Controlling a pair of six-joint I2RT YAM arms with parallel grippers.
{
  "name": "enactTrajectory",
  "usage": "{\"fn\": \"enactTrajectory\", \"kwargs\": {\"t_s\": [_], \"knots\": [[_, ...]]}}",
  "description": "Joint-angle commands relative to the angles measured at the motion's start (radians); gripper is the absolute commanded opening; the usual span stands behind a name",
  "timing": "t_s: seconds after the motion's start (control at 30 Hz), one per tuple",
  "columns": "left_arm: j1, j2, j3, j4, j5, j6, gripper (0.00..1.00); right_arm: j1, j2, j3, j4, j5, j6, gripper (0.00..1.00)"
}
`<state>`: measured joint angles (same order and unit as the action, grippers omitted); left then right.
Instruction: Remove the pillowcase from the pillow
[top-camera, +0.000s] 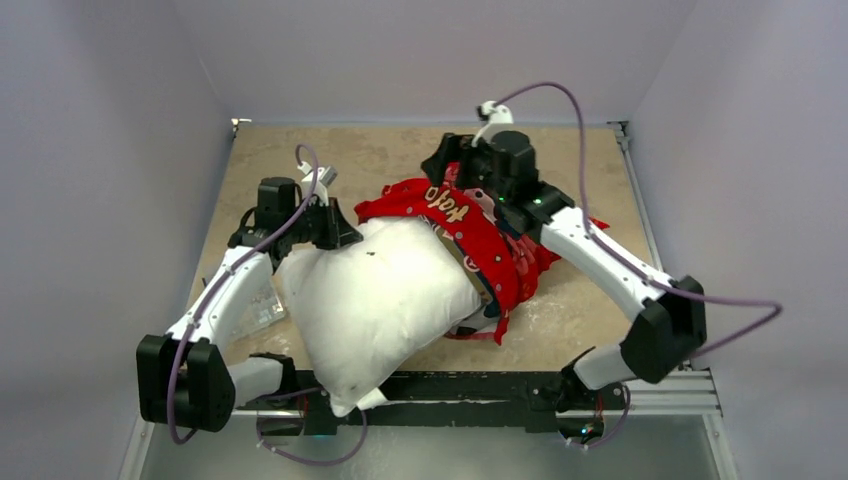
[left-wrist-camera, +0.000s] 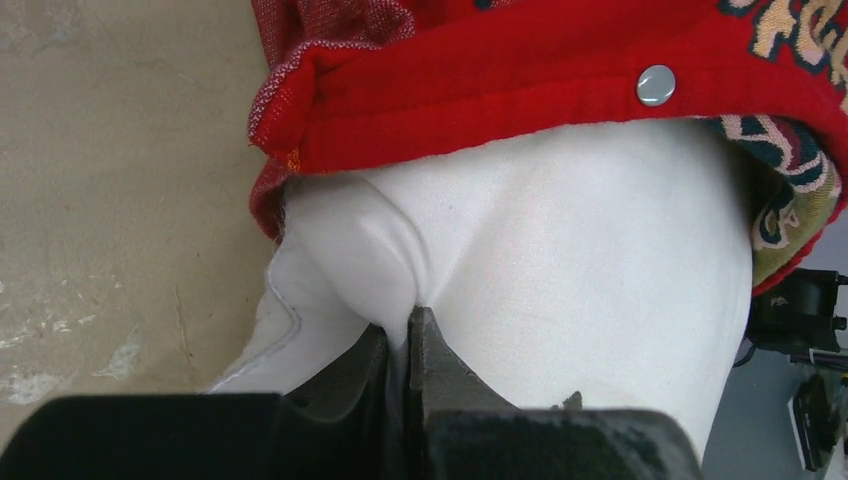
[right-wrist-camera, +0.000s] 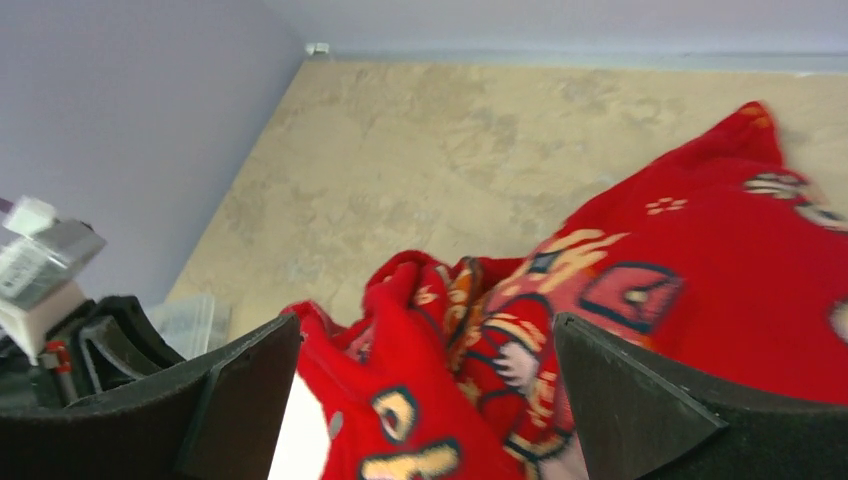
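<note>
The white pillow (top-camera: 375, 295) lies across the table's middle, most of it bare. The red printed pillowcase (top-camera: 480, 235) is bunched round its far right end. My left gripper (top-camera: 340, 228) is shut on a pinched fold of the pillow (left-wrist-camera: 560, 270) at its far left corner; the pillowcase's hem with a metal snap (left-wrist-camera: 655, 84) sits just beyond the fingers. My right gripper (top-camera: 478, 190) hovers over the bunched pillowcase (right-wrist-camera: 640, 290), jaws wide open on either side of the red folds, holding nothing. A sliver of white pillow (right-wrist-camera: 300, 445) shows beside its left finger.
Tan stone-look table top (top-camera: 390, 155) with grey walls close on three sides. A clear plastic item (top-camera: 262, 305) lies under the left arm. A black rail (top-camera: 480, 385) runs along the near edge between the arm bases.
</note>
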<state>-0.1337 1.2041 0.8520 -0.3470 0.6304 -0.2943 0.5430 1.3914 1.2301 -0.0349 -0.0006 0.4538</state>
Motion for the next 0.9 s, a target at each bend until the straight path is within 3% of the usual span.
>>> {"fn": "enactTrajectory", "kwargs": {"t_s": [0.0, 0.27, 0.5, 0.6, 0.67, 0.7, 0.87], "knots": [[-0.010, -0.068, 0.000, 0.025, 0.026, 0.029, 0.00, 0.112, 0.122, 0.162, -0.056, 0.125, -0.095, 0.99], [-0.010, -0.116, -0.004, 0.045, 0.042, 0.030, 0.00, 0.196, 0.292, 0.339, -0.130, 0.116, -0.204, 0.99], [-0.010, -0.138, -0.009, 0.055, 0.040, 0.029, 0.00, 0.237, 0.402, 0.326, -0.141, 0.163, -0.221, 0.99], [-0.010, -0.132, -0.006, 0.051, 0.036, 0.029, 0.00, 0.237, 0.421, 0.299, -0.125, 0.189, -0.204, 0.94], [-0.009, -0.137, -0.004, 0.047, 0.022, 0.030, 0.00, 0.234, 0.428, 0.291, -0.129, 0.228, -0.192, 0.76], [-0.008, -0.143, -0.003, 0.045, 0.009, 0.033, 0.00, 0.234, 0.429, 0.291, -0.128, 0.270, -0.182, 0.57], [0.011, -0.194, -0.004, 0.041, -0.070, 0.033, 0.00, 0.175, 0.400, 0.300, -0.145, 0.397, -0.126, 0.00]]}}
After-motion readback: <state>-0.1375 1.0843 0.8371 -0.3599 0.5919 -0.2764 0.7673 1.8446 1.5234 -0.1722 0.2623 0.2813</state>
